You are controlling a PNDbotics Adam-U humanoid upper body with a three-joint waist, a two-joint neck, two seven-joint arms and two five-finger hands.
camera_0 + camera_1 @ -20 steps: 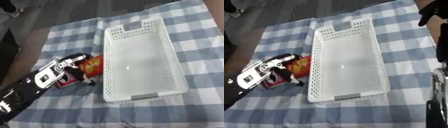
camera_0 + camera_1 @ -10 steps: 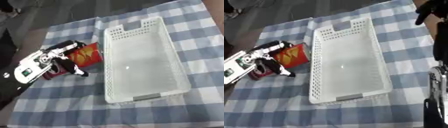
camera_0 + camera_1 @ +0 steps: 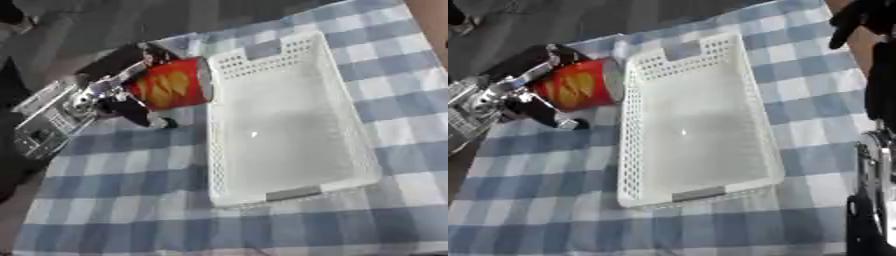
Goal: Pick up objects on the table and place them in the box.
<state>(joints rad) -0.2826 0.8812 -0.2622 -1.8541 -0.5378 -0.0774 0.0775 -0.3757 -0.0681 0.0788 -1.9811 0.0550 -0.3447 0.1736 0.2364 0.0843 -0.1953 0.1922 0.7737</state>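
Note:
A red can (image 3: 171,85) with a yellow mark lies tilted in my left hand (image 3: 103,96), whose fingers and thumb curl round it. The can hangs just left of the far left corner of the white perforated box (image 3: 213,150), its end close to the rim. Nothing shows inside the box. My right hand (image 3: 857,19) shows at the upper right corner of the right eye view, dark fingers hanging relaxed and holding nothing, well apart from the box.
A blue-and-white checked cloth (image 3: 131,200) covers the table. My right arm (image 3: 872,190) runs down the right edge of the right eye view. Dark floor lies beyond the table's far left edge.
My left hand has lifted the red can off the cloth and carried it toward the far end, up beside the box's left rim. The right hand has stayed in place.

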